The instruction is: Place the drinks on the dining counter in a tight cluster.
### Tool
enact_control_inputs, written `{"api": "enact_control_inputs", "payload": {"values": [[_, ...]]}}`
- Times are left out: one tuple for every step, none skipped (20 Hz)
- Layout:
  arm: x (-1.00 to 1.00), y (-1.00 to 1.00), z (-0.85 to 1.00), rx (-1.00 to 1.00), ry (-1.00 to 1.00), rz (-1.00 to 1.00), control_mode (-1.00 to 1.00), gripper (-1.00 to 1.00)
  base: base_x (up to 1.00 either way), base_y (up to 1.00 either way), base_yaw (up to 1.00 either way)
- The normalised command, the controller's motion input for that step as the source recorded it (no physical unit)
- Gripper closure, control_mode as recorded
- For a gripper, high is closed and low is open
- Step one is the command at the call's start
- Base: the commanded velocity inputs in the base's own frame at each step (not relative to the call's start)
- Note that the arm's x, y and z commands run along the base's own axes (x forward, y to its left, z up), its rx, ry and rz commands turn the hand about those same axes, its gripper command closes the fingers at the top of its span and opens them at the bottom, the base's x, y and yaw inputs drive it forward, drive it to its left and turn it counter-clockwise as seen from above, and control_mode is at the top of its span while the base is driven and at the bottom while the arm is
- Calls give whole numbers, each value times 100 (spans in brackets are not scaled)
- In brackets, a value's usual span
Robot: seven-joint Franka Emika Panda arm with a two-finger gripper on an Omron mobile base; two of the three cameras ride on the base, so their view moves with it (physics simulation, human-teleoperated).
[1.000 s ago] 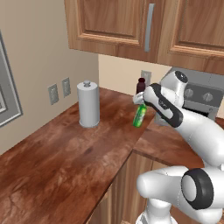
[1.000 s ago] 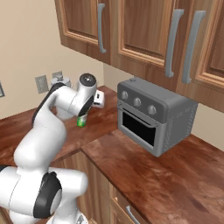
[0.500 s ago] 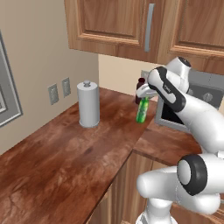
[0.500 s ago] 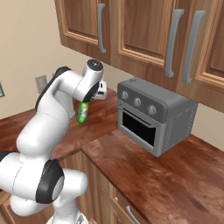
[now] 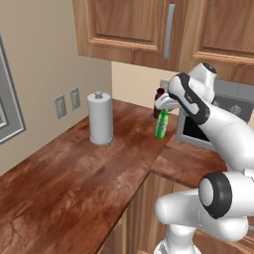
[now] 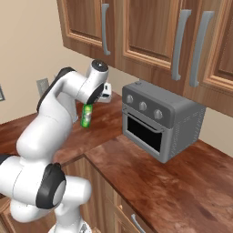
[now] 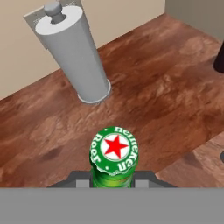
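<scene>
My gripper [image 5: 164,108] is shut on the neck of the slim green bottle [image 5: 161,125], which hangs upright above the reddish-brown worktop [image 5: 74,173] near its corner. From the right base the gripper [image 6: 89,105] and the green bottle [image 6: 86,116] hang left of the toaster oven. Looking down the hand, the bottle's green cap with a red star [image 7: 114,150] sits between my fingertips. The dark maroon bottle [image 5: 159,97] stands just behind, against the wall. The dining counter is out of view.
A grey paper-towel roll [image 5: 100,118] stands on the worktop to the left, also in the hand view [image 7: 78,57]. The grey toaster oven [image 6: 161,120] sits to the right. Wall cabinets [image 5: 144,27] hang overhead. The worktop's front edge [image 5: 144,183] drops off below the bottle.
The green bottle has risen slightly and drifted right in the shut gripper, and the arm's upper links have swung toward the toaster oven.
</scene>
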Motion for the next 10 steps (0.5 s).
{"api": "enact_control_inputs", "payload": {"values": [[0,0,0,0,0,0,-100,100,0,0,0],[0,0,0,0,0,0,-100,100,0,0,0],[-4,0,0,0,0,0,-100,100,0,0,0],[0,0,0,0,0,0,100,100,-24,0,0],[0,0,0,0,0,0,100,100,-49,0,0],[0,0,0,0,0,0,100,100,-64,0,0],[0,0,0,0,0,0,100,100,-84,-1,-4],[0,0,0,0,0,0,100,100,-90,-2,-5],[0,0,0,0,0,0,100,100,-94,-1,-5],[0,0,0,0,0,0,100,100,-96,0,-5]]}}
